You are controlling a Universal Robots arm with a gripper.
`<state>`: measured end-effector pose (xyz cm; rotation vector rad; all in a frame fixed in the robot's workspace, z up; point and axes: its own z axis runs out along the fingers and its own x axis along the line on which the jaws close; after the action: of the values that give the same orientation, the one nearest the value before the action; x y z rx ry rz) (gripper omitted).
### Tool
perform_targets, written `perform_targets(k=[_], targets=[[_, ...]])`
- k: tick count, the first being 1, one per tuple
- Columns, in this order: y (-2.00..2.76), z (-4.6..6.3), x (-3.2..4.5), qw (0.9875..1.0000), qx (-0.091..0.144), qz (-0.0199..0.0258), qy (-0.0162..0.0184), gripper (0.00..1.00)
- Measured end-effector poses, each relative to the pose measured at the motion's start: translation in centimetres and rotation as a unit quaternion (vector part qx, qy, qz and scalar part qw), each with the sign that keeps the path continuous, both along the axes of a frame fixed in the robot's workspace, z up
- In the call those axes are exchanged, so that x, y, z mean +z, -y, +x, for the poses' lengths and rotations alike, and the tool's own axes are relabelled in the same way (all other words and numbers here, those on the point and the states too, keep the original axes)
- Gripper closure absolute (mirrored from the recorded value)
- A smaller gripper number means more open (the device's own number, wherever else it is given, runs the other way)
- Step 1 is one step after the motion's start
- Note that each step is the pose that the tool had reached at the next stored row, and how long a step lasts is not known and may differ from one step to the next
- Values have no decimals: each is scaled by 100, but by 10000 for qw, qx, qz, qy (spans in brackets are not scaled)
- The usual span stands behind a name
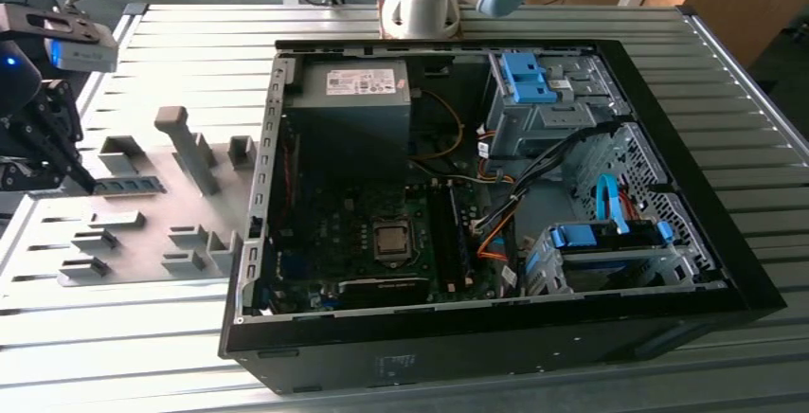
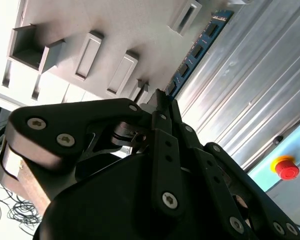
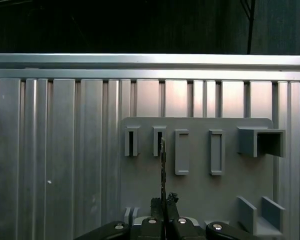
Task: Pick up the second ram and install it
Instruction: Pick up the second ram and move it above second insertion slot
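At nine o'clock in the exterior view, over the grey fixture plate (image 1: 152, 222), the gripper (image 1: 81, 183) is clamping the middle of the second ram (image 1: 129, 186), which is lying lengthwise toward three o'clock.

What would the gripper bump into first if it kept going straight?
The gripper is shut on the memory stick, so going on it would likely press that stick into the grey holder plate behind; depth is unclear.
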<state>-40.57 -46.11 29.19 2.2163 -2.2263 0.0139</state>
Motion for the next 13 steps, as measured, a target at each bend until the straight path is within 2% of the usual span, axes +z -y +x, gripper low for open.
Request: perform_targets(k=[13], targets=[[0,0,138,10000,0,0,0,86]])
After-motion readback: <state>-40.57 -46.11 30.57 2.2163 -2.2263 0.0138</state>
